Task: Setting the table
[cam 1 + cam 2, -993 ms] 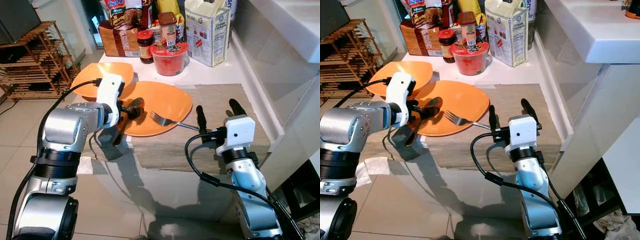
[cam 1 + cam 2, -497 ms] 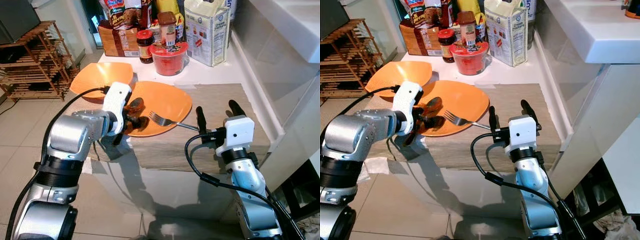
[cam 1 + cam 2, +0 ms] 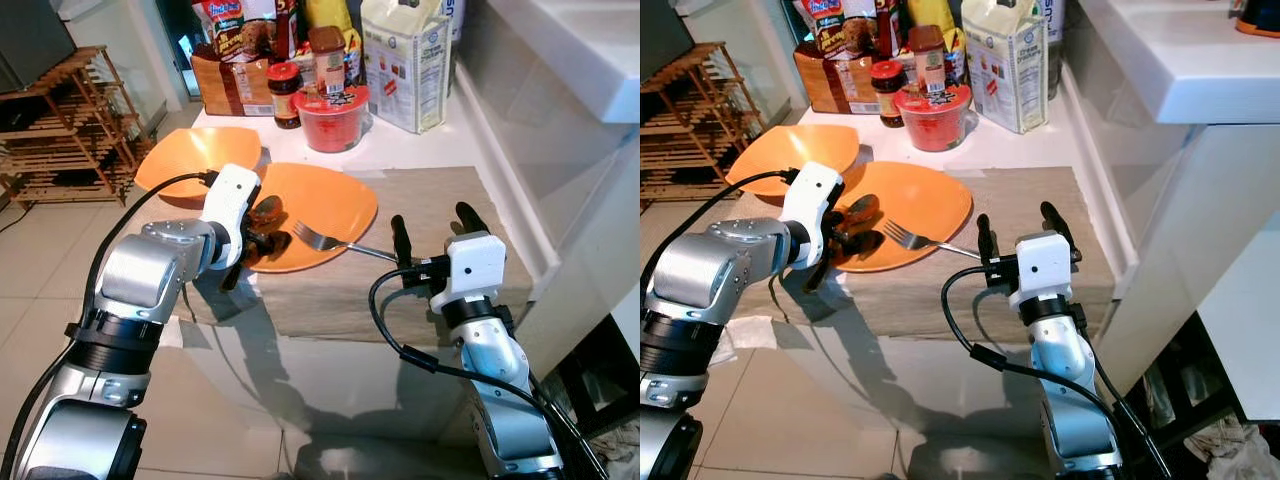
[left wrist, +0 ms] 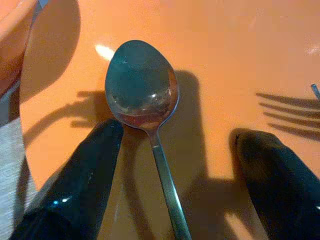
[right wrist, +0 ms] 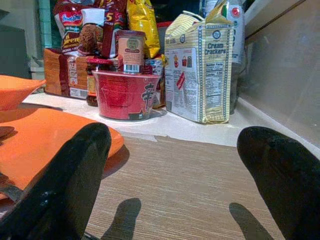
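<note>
A spoon (image 4: pixel 145 105) lies on the near-left part of the orange plate (image 3: pixel 330 195), between the wide-apart fingers of the left gripper (image 4: pixel 180 180), untouched. A fork (image 3: pixel 330 240) rests on the plate's near-right rim. The right gripper (image 3: pixel 432 222) hovers wide over the mat (image 3: pixel 440 195), holding nothing.

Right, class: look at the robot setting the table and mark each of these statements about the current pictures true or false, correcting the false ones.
1. The spoon lies on the orange plate. True.
2. The left gripper is shut on the spoon. False: its fingers stand open on either side of the handle.
3. The fork has its tines on the plate. True.
4. The right gripper holds the fork. False: it is open and empty, above the placemat.
5. The red cup stands on the placemat. False: it stands on the white counter behind it.
</note>
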You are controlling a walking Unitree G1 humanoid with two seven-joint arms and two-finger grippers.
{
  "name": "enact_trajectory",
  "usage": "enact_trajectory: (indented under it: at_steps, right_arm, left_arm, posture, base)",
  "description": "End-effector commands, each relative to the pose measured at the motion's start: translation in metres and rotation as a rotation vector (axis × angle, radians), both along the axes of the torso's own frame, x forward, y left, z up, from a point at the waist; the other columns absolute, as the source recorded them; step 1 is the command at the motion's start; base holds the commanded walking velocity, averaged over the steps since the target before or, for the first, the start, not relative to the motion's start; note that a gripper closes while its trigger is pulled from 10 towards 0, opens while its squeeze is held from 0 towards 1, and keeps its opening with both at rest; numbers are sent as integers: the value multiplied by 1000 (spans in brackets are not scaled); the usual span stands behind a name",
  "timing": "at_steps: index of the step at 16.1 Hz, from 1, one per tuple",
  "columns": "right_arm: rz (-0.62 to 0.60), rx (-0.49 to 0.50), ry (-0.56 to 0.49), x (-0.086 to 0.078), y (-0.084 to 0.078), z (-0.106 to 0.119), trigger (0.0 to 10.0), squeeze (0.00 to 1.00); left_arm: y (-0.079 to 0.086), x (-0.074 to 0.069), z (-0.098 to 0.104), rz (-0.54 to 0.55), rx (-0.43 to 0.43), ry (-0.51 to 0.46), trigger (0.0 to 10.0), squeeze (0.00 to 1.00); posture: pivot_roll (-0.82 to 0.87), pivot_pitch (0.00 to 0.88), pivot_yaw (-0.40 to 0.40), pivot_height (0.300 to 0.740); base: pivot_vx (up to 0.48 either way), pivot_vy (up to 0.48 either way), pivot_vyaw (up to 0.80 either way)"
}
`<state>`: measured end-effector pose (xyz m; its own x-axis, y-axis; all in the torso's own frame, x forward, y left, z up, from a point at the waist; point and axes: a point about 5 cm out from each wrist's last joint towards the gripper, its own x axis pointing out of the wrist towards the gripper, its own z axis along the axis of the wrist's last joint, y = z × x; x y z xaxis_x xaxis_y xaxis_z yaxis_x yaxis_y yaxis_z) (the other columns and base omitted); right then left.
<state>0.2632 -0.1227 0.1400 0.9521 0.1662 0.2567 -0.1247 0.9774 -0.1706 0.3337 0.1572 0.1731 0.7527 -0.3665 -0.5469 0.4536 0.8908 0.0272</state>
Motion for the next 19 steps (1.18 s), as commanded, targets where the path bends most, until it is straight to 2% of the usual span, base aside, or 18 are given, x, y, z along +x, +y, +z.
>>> enact_trajectory:
  at_steps: [1,6,10,12,16,18,19]
  right_arm:
    - [-2,4,-7,3,2,3,10000,0]
    - [-2,0,-4,4,1,4,10000,0]
    - [-3,-2,-1,4,0,3,10000,0]
    - [-3,-2,2,5,0,3,10000,0]
    - [-6,-2,-1,6,0,3,10000,0]
    - [-8,-4,-2,6,-1,3,10000,0]
    - [-6,-5,-1,6,-1,3,10000,0]
  left_arm:
    - [12,-3,-19,87,7,117,0,0]
    - [10,-1,-20,124,-65,146,0,0]
    - [8,0,-19,115,-46,124,0,0]
    - [8,0,-19,85,-11,88,0,0]
    - [3,0,-18,68,-30,59,0,0]
    - [1,2,-12,62,-37,25,0,0]
    - [1,6,2,56,-43,-52,0,0]
  posture:
    - [-67,0,125,740]
    - [-67,0,122,740]
    - [-68,0,121,740]
    - [-67,0,120,740]
    - [-72,0,119,740]
    - [-72,0,117,740]
    - [-70,0,113,740]
  base:
    - [0,0,0]
    - [0,0,0]
    - [0,0,0]
    - [0,0,0]
    - [0,0,0]
    - [0,0,0]
    - [0,0,0]
